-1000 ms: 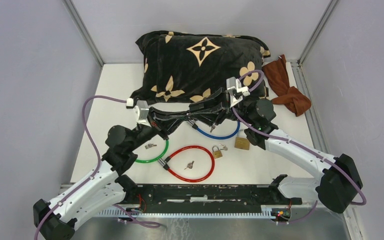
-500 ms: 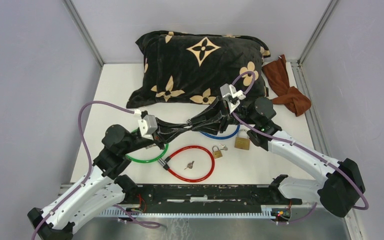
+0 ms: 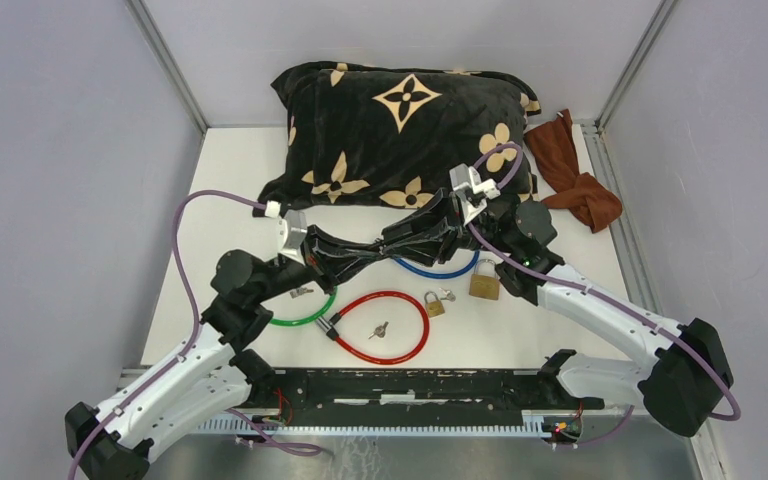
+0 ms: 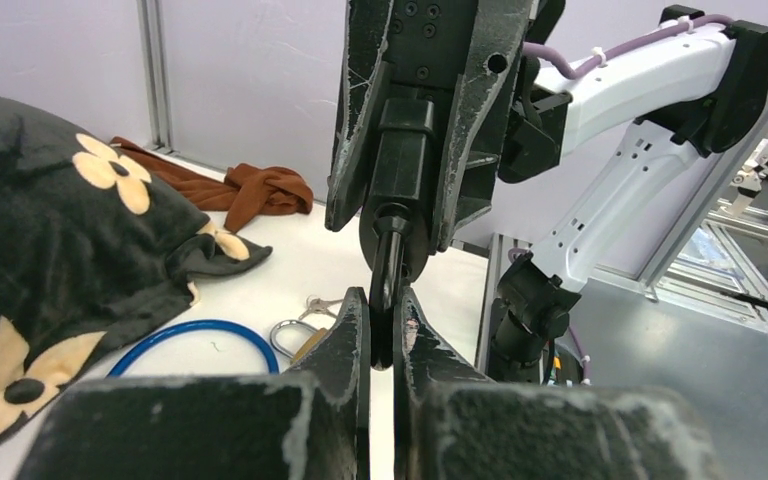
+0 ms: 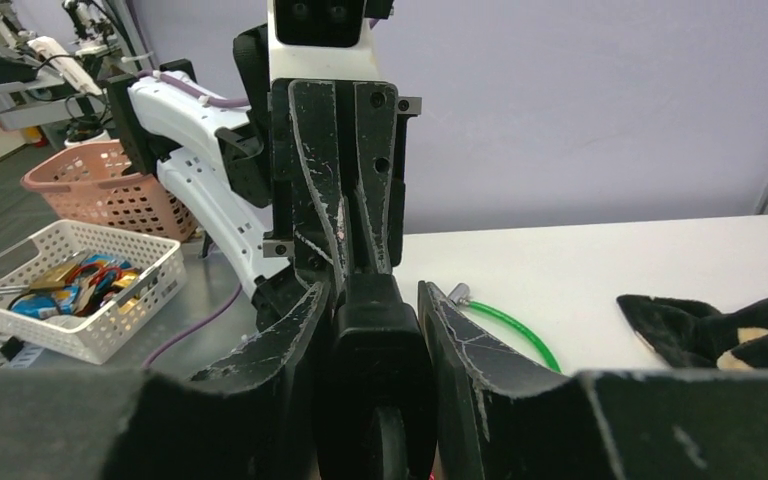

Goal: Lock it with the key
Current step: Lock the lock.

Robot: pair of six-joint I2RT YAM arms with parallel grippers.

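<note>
My two grippers meet nose to nose above the table's middle in the top view. My right gripper [image 5: 372,290] is shut on the thick black body [image 5: 375,370] of an object; the blue cable lock [image 3: 442,270] lies apart on the table. My left gripper [image 4: 382,300] is shut on the thin black end of the same object that my right gripper holds.
A red cable lock [image 3: 380,327] with a key inside its loop and a green cable lock [image 3: 305,315] lie near the front. Two brass padlocks [image 3: 484,285] [image 3: 434,303] sit to the right. A black patterned pillow [image 3: 400,130] and brown cloth [image 3: 575,180] lie behind.
The joined grippers have dipped slightly toward the table. Both grips have stayed the same.
</note>
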